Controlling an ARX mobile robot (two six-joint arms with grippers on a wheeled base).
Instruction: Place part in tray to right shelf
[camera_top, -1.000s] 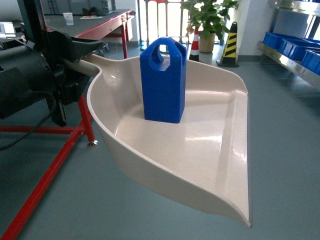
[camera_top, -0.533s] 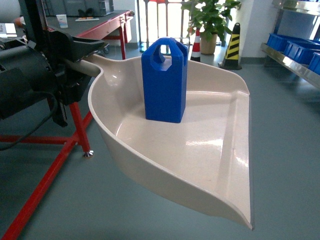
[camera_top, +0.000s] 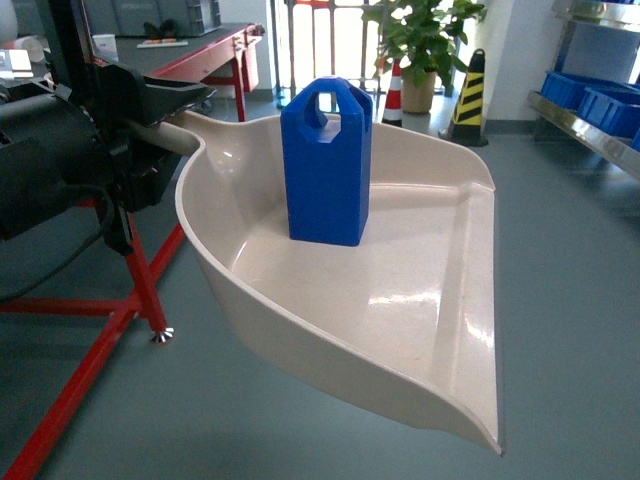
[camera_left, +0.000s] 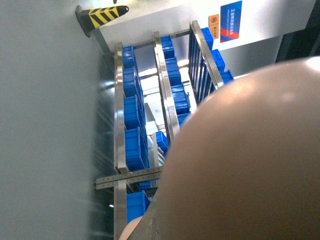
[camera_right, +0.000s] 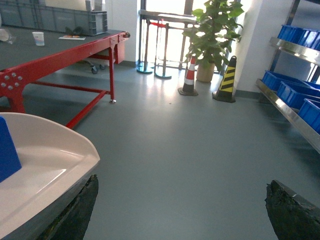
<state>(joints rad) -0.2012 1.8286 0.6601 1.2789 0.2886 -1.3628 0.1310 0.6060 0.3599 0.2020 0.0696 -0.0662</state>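
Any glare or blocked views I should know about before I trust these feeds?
Head view: window light glares off the tray floor, but the part reads sharp. Left wrist view: the tray's blurred underside fills most of the frame, the right shelf showing beside it. Right wrist view: clear, with bright reflections on the floor.

Grey floor (camera_right: 200, 150), red-framed bench (camera_right: 55, 60), potted plant (camera_right: 212, 30) w/ cones (camera_right: 226, 80).

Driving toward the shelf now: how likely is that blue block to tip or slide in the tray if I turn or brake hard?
The block is tall on a small base and stands free, so it probably tips fairly easily. The tray floor looks glossy and smooth, so it may slide as well. The raised side walls would likely catch it, but the front lip is low, so a forward tilt looks riskiest.
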